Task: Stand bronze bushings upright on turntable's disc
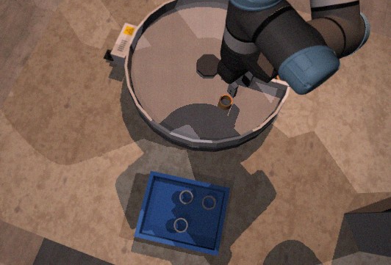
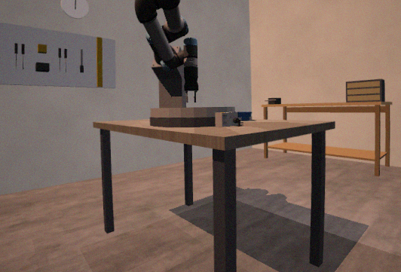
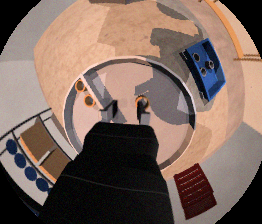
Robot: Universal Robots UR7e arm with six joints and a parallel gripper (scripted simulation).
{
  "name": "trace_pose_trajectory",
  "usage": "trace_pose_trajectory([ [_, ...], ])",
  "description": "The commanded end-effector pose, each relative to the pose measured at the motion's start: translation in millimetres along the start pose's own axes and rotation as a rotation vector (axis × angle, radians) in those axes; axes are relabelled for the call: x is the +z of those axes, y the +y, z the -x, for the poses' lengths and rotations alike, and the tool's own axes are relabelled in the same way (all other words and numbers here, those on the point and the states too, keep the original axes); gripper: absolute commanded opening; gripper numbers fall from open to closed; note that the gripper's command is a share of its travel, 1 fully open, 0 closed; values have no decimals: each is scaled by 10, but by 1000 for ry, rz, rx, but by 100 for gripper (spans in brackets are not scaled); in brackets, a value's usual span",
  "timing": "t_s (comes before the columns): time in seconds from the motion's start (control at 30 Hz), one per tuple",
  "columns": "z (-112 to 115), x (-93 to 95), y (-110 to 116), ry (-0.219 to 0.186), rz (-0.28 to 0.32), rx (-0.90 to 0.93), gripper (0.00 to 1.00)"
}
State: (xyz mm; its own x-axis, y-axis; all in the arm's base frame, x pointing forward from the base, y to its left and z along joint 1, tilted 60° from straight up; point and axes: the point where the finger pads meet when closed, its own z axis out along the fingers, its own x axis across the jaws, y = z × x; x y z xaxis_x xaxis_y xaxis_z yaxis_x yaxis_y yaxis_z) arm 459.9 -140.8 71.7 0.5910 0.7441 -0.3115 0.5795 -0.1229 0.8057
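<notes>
- The pincer [image 1: 239, 85] hangs above the turntable's disc [image 1: 165, 73] with its fingers apart and nothing between them.
- One bronze sleeve [image 1: 225, 101] stands on the disc just off the pincer at about 7 o'clock in the top view, apart from the fingers. Its open end faces up, so its long axis is vertical. It is clear of the dark hub [image 1: 207, 65], which lies at about 11 o'clock from it.
- In the wrist view two more orange rings [image 3: 85, 93] show near the disc's rim at 9 o'clock; they look like sleeves, though they are too small to be sure.
- The blue crate [image 1: 147, 209] sits on the worktop [image 2: 211, 136] well apart from the pincer, at about 7 o'clock beyond the turntable's wall.
- Three rings stand upright inside, axes vertical. All three look pale grey, like steel.
- Any next pick would not mean travelling to the crate, as no bronze ring shows there.
</notes>
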Motion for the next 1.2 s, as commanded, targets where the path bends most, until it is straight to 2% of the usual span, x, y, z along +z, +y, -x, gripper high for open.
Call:
trace_pose_trajectory([
  [0.0,-3,-10,-7,1,-1,-1,78],
  [0.33,-3,-10,-7,1,-1,-1,78],
  [0.37,-3,-11,-7,1,-1,-1,100],
  [0.53,-5,-75,-11,1,-1,-2,100],
  [0.73,-4,-304,-11,1,-1,-2,100],
  [0.8,-4,-304,-11,1,-1,-2,100],
  [1.03,-2,-642,-12,1,-1,-2,100],
  [1.17,-2,-772,-12,1,-1,-2,100],
])
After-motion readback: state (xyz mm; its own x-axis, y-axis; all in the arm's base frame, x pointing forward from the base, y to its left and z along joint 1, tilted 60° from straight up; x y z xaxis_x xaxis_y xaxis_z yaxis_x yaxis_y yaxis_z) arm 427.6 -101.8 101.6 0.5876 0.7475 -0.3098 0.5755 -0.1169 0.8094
